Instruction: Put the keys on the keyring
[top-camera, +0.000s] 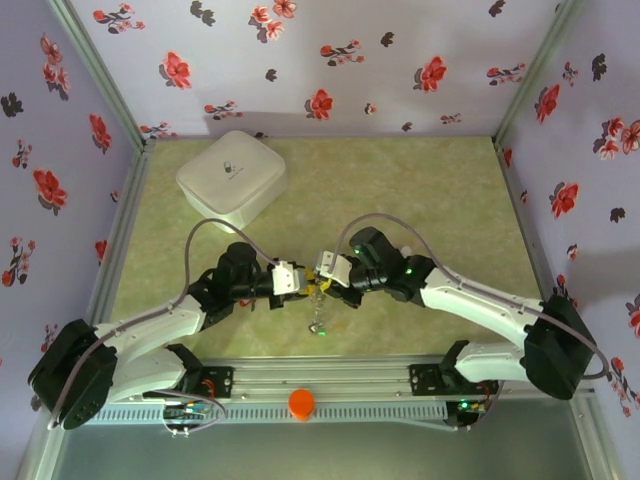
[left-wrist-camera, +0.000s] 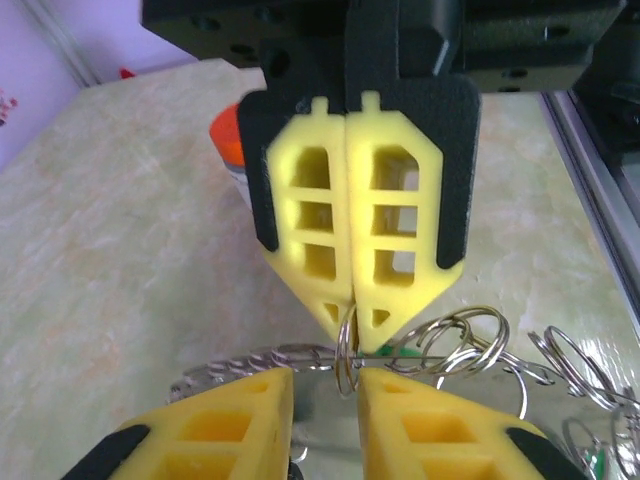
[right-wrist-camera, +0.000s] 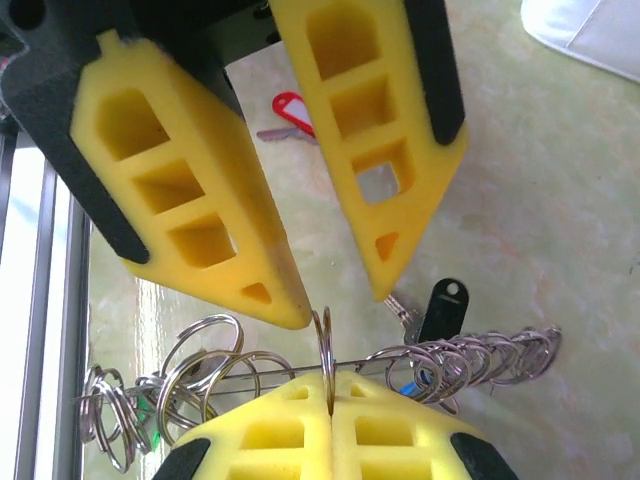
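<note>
The two grippers meet tip to tip over the mat. My right gripper (right-wrist-camera: 330, 390) (top-camera: 322, 280) is shut on a small split ring (right-wrist-camera: 325, 345) that sits on the thin wire of the keyring (right-wrist-camera: 271, 373). My left gripper (left-wrist-camera: 325, 385) (top-camera: 300, 283) is open, and the same split ring (left-wrist-camera: 345, 365) hangs in the gap between its fingertips. Several more split rings are strung along the keyring wire (left-wrist-camera: 404, 358) on both sides. Below it I see keys with a black tag (right-wrist-camera: 443, 308), a blue tag (right-wrist-camera: 405, 380) and a green tag (right-wrist-camera: 150, 415). A red-tagged key (right-wrist-camera: 290, 108) lies loose on the mat.
A white rounded square box (top-camera: 232, 180) stands at the back left. An orange and white bottle (top-camera: 301, 403) (left-wrist-camera: 225, 135) rests on the mat behind my right gripper. Flowered walls close the mat in on three sides.
</note>
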